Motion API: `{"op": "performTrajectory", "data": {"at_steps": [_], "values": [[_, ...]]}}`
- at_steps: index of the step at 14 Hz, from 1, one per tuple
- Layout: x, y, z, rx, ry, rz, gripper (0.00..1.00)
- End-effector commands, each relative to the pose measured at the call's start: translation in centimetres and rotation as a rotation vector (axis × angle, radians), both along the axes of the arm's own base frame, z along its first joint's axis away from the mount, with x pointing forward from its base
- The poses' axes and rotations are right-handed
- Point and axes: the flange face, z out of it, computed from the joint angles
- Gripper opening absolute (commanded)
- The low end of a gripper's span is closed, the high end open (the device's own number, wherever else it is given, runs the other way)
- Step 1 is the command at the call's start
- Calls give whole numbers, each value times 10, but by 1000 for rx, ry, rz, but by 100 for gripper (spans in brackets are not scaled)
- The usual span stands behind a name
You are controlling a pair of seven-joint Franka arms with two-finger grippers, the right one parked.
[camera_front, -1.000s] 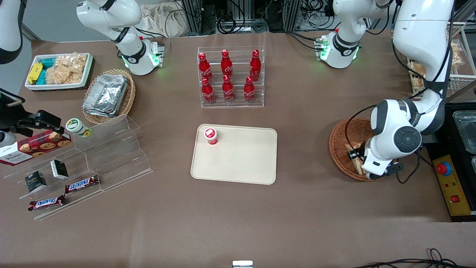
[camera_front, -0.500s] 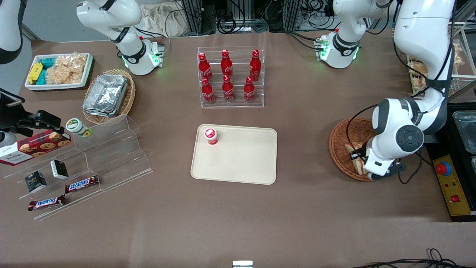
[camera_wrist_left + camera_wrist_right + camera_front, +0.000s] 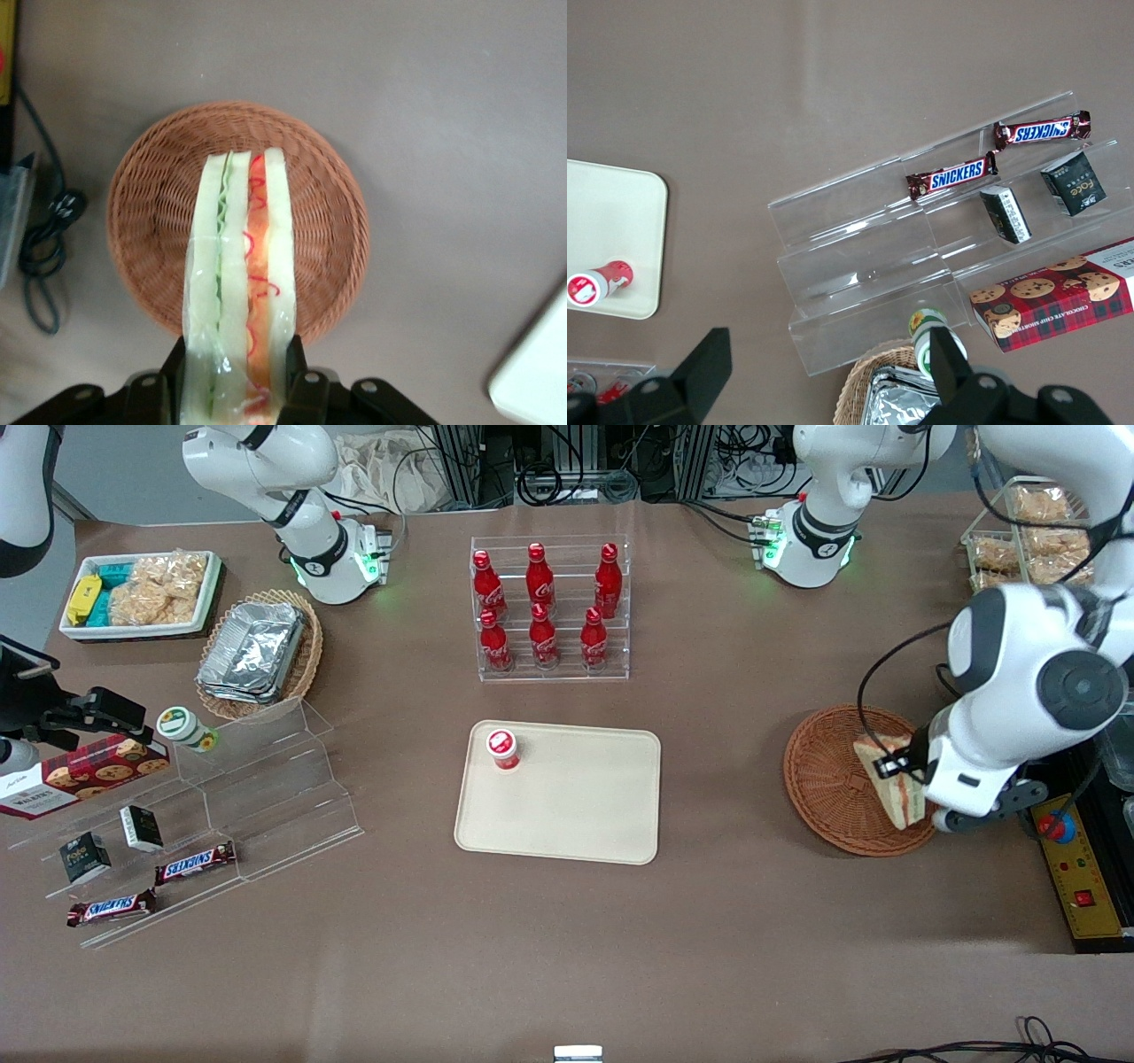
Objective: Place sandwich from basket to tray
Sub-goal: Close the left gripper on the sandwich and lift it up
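The pincer (image 3: 237, 390) is squeezed shut on the sandwich (image 3: 239, 292), one finger on each bread side. The sandwich is up in the air, with the round basket (image 3: 142, 221) right under it and nothing else in that basket (it looks bare inside). In the front view the sandwich (image 3: 889, 779) hangs over the basket's (image 3: 824, 779) edge nearest the working arm.

The job now is to carry it over to the tray (image 3: 576, 815). Seen from the front camera, the tray sits at about 9 o'clock from the basket, well apart from it, with bare counter (image 3: 726, 797) in between.

To do this well, I think the arm should keep the sandwich high enough to pass the basket rim, then slide sideways slowly. The bread is soft, so a harder squeeze could squash it, and a looser one could drop it.

A small red cup (image 3: 501, 748) stands near one corner of the tray. The safe spot is the open middle part, away from that cup. Go down gently, and let go only when the sandwich touches the tray.
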Motion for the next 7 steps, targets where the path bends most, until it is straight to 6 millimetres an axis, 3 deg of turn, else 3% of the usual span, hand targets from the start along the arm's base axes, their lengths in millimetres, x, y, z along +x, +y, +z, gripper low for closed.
{"op": "performTrajectory", "data": {"at_steps": [1, 4, 7], "values": [[-16, -47, 60, 13, -11, 3, 46], [-38, -121, 111, -2, -54, 1, 45], [-66, -198, 121, -29, -78, 8, 44]]}}
